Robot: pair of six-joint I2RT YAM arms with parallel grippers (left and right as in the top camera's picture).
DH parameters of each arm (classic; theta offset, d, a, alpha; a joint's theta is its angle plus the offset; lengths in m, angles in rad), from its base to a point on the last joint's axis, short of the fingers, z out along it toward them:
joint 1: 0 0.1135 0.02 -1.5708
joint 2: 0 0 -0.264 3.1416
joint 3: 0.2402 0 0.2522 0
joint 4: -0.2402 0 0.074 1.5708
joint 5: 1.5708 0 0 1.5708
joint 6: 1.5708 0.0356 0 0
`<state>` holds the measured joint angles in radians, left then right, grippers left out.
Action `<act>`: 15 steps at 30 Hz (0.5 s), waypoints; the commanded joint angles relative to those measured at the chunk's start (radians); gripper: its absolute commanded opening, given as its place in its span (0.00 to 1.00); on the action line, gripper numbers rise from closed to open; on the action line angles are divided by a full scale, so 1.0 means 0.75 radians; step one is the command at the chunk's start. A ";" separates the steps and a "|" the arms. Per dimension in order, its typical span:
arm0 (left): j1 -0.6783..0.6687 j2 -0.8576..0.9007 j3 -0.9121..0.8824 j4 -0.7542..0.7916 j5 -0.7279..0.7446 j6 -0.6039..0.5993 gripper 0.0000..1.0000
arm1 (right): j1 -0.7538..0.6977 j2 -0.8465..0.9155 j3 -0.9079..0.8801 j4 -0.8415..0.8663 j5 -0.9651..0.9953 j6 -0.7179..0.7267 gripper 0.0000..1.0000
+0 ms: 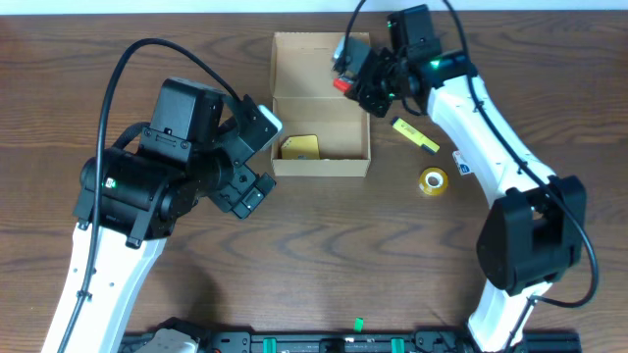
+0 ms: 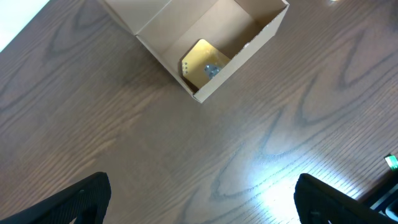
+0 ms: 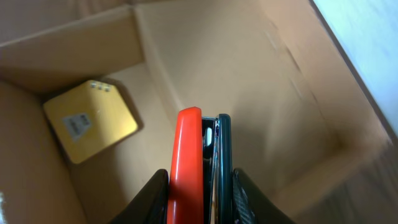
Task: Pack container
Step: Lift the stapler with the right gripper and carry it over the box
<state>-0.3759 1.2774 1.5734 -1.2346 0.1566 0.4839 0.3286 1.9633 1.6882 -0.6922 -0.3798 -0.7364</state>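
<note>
While the right gripper (image 1: 347,76) hangs over the upper right part of the small tan cardboard box (image 1: 322,166), its fingers are pressed together on a slim object with one orange-red side and one dark side (image 3: 189,155); what this object is, I cannot tell. The box stands in the upper middle of the overhead view, with its flap lid (image 1: 306,61) folded back toward the top of the frame. The folded-back lid lies below the held object, and I judge the open cavity's longer side runs left to right in the frame. In the right wrist view the object's own long axis points across the open box lid, clear of the walls.

One flat yellow square packet (image 1: 299,147) already lies in the lower left corner of the box, well apart from the spot under the gripper. The right arm is clearly the nearer one for this drop. The left gripper (image 2: 208,199) waits just beside the lower left corner of the box, jaws wide apart and empty.

The dark brown wood-grain table (image 1: 324,255) looks flat and a little shiny. Right of the box lie a yellow marker pen (image 1: 416,135) and a yellow roll of tape (image 1: 433,180).
</note>
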 commanded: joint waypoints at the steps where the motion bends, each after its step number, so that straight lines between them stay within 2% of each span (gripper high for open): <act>1: 0.004 -0.003 0.040 -0.005 -0.005 0.013 0.95 | 0.043 -0.034 0.015 0.000 -0.104 -0.180 0.01; 15: 0.004 -0.003 0.040 -0.005 -0.005 0.013 0.95 | 0.126 0.076 0.015 0.073 -0.114 -0.269 0.01</act>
<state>-0.3759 1.2774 1.5734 -1.2346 0.1566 0.4835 0.3988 2.0029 1.6882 -0.6453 -0.4377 -0.9028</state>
